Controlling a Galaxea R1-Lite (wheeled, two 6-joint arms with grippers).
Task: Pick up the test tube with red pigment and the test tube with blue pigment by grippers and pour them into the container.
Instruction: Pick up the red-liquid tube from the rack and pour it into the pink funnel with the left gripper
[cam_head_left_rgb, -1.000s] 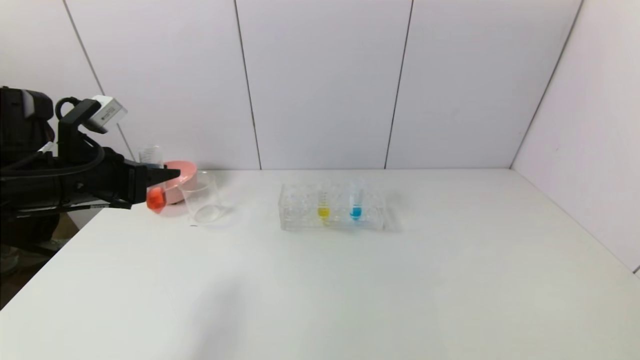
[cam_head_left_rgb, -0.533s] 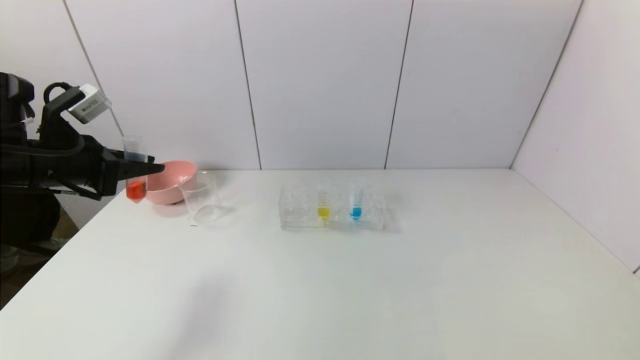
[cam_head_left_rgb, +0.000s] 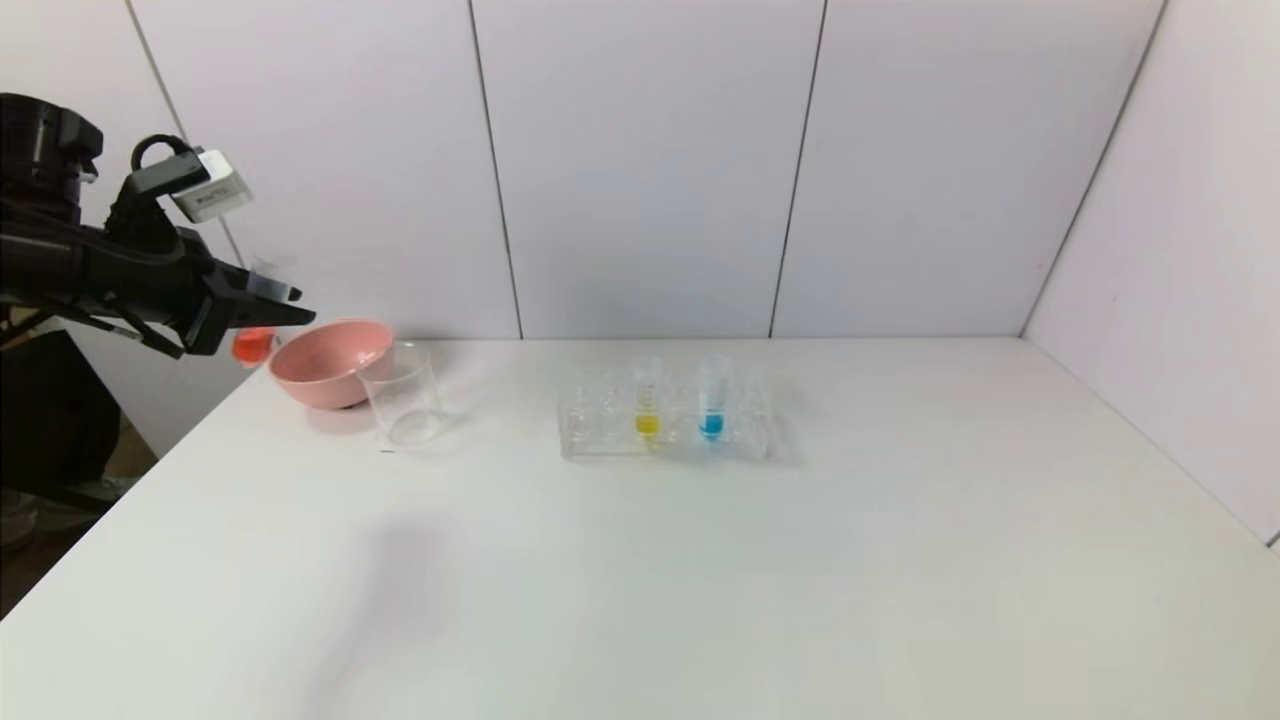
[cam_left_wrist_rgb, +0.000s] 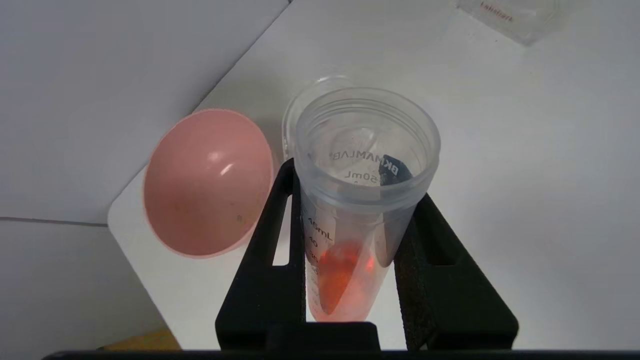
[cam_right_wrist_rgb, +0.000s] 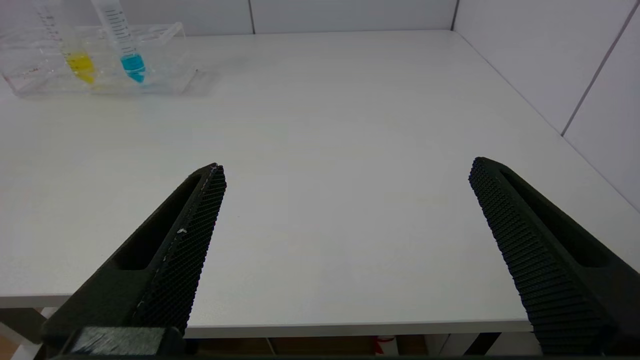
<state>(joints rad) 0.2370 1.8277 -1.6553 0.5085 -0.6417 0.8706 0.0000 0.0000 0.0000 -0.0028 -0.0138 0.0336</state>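
My left gripper (cam_head_left_rgb: 285, 312) is shut on the test tube with red pigment (cam_head_left_rgb: 253, 345) and holds it raised at the table's far left, left of the pink bowl. The wrist view shows the jaws (cam_left_wrist_rgb: 356, 185) clamped on the open tube (cam_left_wrist_rgb: 362, 150), with red liquid in its tapered tip. The container, a clear glass beaker (cam_head_left_rgb: 403, 393), stands right of the bowl; its rim (cam_left_wrist_rgb: 295, 107) shows behind the tube. The test tube with blue pigment (cam_head_left_rgb: 711, 402) stands in the clear rack (cam_head_left_rgb: 600, 430) and shows in the right wrist view (cam_right_wrist_rgb: 131, 60). My right gripper (cam_right_wrist_rgb: 348, 167) is open and empty above the table's front edge.
A pink bowl (cam_head_left_rgb: 330, 360) sits against the beaker's left side and shows in the left wrist view (cam_left_wrist_rgb: 207, 182). A tube with yellow liquid (cam_head_left_rgb: 647, 402) stands in the rack beside the blue one. White walls close the back and right. The table's left edge lies below my left gripper.
My left gripper has carried the red tube up and to the left, from in front of the pink bowl to beyond its left side. The rack and beaker have not moved.
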